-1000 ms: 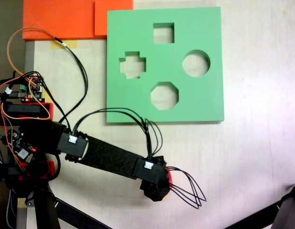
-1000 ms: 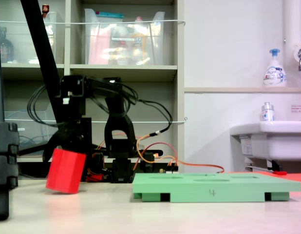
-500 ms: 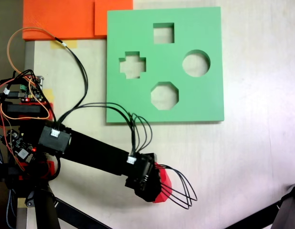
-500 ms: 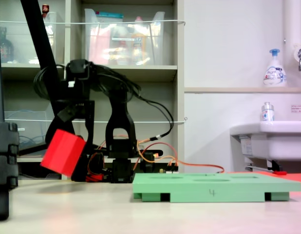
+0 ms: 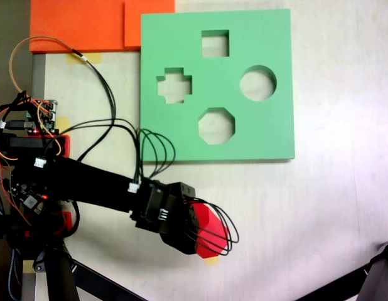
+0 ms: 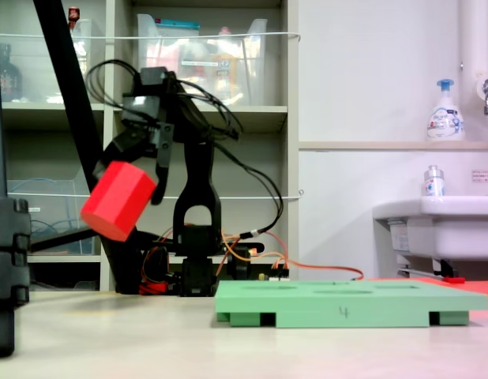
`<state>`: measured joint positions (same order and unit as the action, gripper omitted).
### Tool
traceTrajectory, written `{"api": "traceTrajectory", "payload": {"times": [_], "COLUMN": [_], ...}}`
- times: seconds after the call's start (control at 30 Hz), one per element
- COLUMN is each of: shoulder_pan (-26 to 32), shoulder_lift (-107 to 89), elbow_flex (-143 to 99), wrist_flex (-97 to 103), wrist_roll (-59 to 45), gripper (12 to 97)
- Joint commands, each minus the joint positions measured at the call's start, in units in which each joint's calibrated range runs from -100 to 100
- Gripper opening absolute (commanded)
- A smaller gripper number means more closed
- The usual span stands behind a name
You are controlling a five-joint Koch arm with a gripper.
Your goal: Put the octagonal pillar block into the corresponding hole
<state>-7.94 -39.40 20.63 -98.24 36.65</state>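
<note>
I see the red block (image 6: 118, 200) clamped in the claw (image 6: 127, 183), tilted and held well clear of the tabletop (image 6: 149, 335) at the left of the side-on fixed view. From above, the block (image 5: 206, 227) sits in the lower middle of the frame, at the end of the black arm (image 5: 93, 188) that reaches in from the left edge, with black cables looping over it.

The green board (image 5: 216, 84) lies flat in the upper middle, well apart from the block. Its octagonal hole (image 5: 216, 125) is the cutout nearest the lower edge, with a cross to its upper left, a circle to its upper right and a square at the top.

The tabletop is pale beige. Orange sheets (image 5: 87, 25) fill the upper left corner. In the side view, shelves (image 6: 204, 110) with clear bins stand behind the arm, and a white sink (image 6: 437, 225) with a soap bottle (image 6: 445, 110) above it is at the right.
</note>
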Motion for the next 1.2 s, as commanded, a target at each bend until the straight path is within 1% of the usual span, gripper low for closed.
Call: {"api": "traceTrajectory", "payload": {"times": [0.0, 0.33, 0.37, 0.47, 0.87, 1.17], "shoulder_pan": [2.0, 11.0, 12.7, 14.7, 20.6, 21.4], "shoulder_lift": [-4.0, -6.0, -6.0, -6.0, -6.0, -6.0], "elbow_flex": [1.6, 5.8, 6.6, 6.9, 7.2, 7.2], "wrist_flex": [-1.8, -1.8, -1.8, -1.8, -1.8, -1.8], "wrist_roll": [1.7, 7.5, 8.4, 9.4, 12.2, 12.8], "gripper": [38.5, 38.5, 38.5, 38.5, 38.5, 38.5]}}
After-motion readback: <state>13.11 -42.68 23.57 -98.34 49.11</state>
